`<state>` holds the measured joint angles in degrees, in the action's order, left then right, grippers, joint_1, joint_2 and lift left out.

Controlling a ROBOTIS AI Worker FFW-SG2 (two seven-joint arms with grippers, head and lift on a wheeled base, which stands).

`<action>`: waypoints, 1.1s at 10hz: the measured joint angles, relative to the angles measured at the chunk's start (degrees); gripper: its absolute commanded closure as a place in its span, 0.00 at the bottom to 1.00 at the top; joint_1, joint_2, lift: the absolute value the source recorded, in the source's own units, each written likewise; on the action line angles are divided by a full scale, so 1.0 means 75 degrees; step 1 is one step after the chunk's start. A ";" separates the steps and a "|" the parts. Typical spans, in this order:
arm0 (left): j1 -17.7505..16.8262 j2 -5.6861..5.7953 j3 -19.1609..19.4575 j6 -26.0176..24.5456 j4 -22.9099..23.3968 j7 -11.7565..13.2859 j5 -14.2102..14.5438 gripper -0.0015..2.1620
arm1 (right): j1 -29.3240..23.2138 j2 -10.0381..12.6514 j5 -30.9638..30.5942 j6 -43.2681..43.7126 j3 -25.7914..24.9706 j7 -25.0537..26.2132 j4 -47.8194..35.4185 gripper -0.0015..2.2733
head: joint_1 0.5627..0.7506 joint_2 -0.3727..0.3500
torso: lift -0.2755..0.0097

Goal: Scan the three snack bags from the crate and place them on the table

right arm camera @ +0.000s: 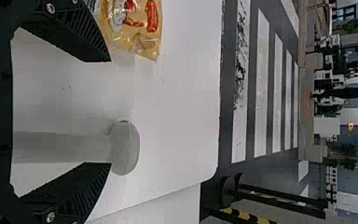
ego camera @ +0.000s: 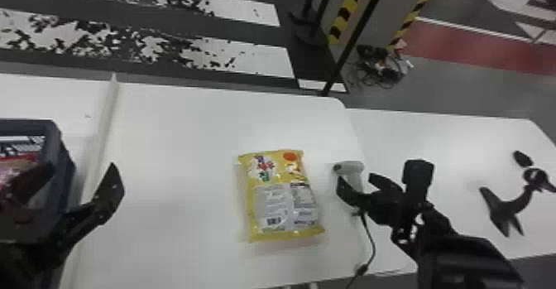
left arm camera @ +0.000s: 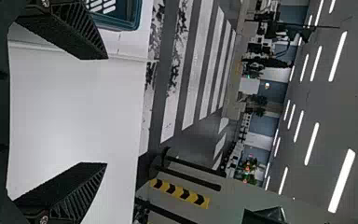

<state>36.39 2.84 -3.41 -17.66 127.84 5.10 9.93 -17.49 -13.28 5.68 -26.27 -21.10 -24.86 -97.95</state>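
A yellow snack bag (ego camera: 285,201) lies flat on the white table, its barcode side up; its edge (right arm camera: 137,28) shows beside the right fingers. Right of it is the grey scanner (ego camera: 351,170). My right gripper (ego camera: 364,184) stands open at the scanner, whose handle (right arm camera: 65,147) lies between the spread fingers of the right gripper (right arm camera: 110,112). My left gripper (ego camera: 82,174) is open at the crate's right side, nothing between the fingers of the left gripper (left arm camera: 107,111). At the far left, the dark blue crate (ego camera: 62,160) holds a red-and-pink bag (ego camera: 18,166).
A raised white strip (ego camera: 103,118) crosses the table (ego camera: 178,143) between crate and bag. The scanner's black cable (ego camera: 372,238) runs to the front edge. On the right-hand table lies a black stand (ego camera: 506,205). A dark pole rises behind the table.
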 measured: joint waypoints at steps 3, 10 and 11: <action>-0.0001 0.0008 -0.0002 0.0057 -0.0074 0.0000 0.0000 0.03 | 0.0725 -0.0331 -0.0272 0.0246 0.0031 -0.0001 0.1283 0.04 | 0.70 0.03 | 0.75; -0.0127 -0.0047 -0.0161 0.0063 -0.0152 0.0000 -0.0046 0.03 | 0.1433 -0.0572 -0.0525 0.0226 0.0435 -0.0169 0.2511 0.94 | 0.70 0.03 | 0.75; -0.0134 -0.0034 -0.0176 0.0063 -0.0149 0.0000 -0.0051 0.03 | 0.1479 -0.0579 -0.0524 -0.0030 0.0432 -0.0241 0.2540 0.96 | 0.70 0.03 | 0.75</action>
<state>35.39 2.58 -4.73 -17.19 126.72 5.10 9.55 -6.40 -17.62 1.75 -26.49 -17.86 -26.67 -78.91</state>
